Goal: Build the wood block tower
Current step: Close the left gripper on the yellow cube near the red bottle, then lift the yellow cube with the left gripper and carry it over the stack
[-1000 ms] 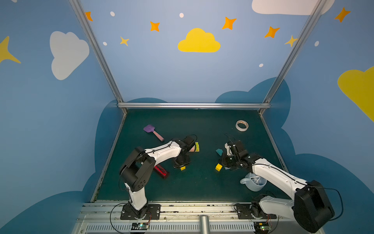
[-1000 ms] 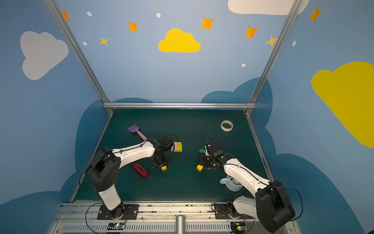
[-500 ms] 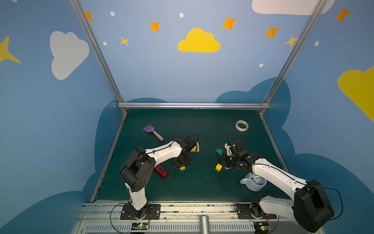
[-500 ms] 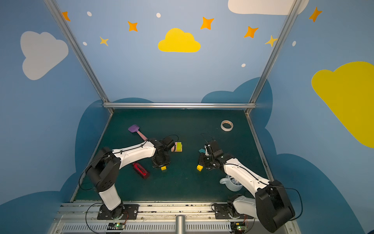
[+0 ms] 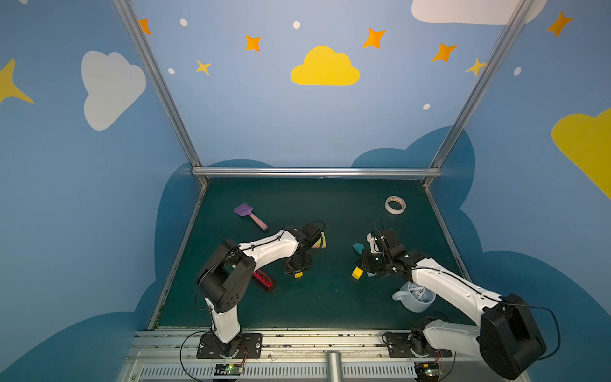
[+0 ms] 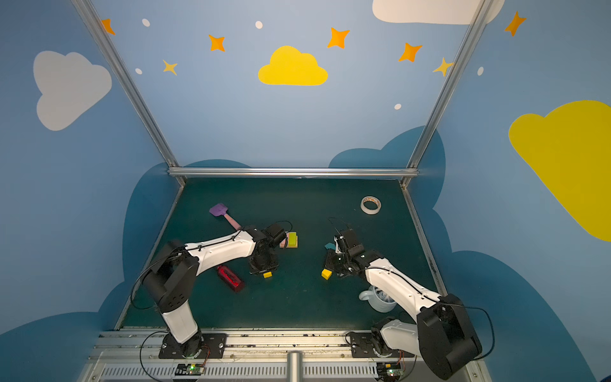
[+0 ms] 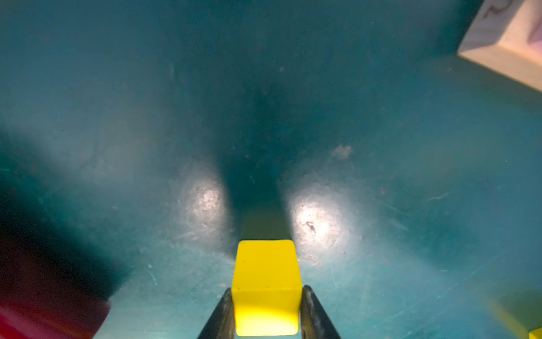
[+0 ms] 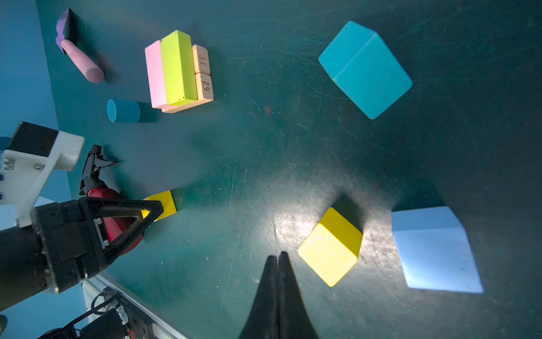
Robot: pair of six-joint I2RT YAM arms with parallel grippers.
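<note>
Green table (image 5: 330,307) supports: spatula (image 5: 244,210), tape roll (image 5: 395,205), red bottle (image 5: 263,279), mug (image 5: 415,297), yellow cube (image 5: 357,273), second yellow cube (image 5: 298,275), teal house-shape (image 5: 358,247), pale-blue cube (image 8: 434,249), teal cylinder (image 8: 123,110), tan bars (image 8: 203,73).

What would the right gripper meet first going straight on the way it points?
Probably only bare mat. The shut right gripper aims past the yellow cube beside it; nothing else lies in line, though depth is unclear.
</note>
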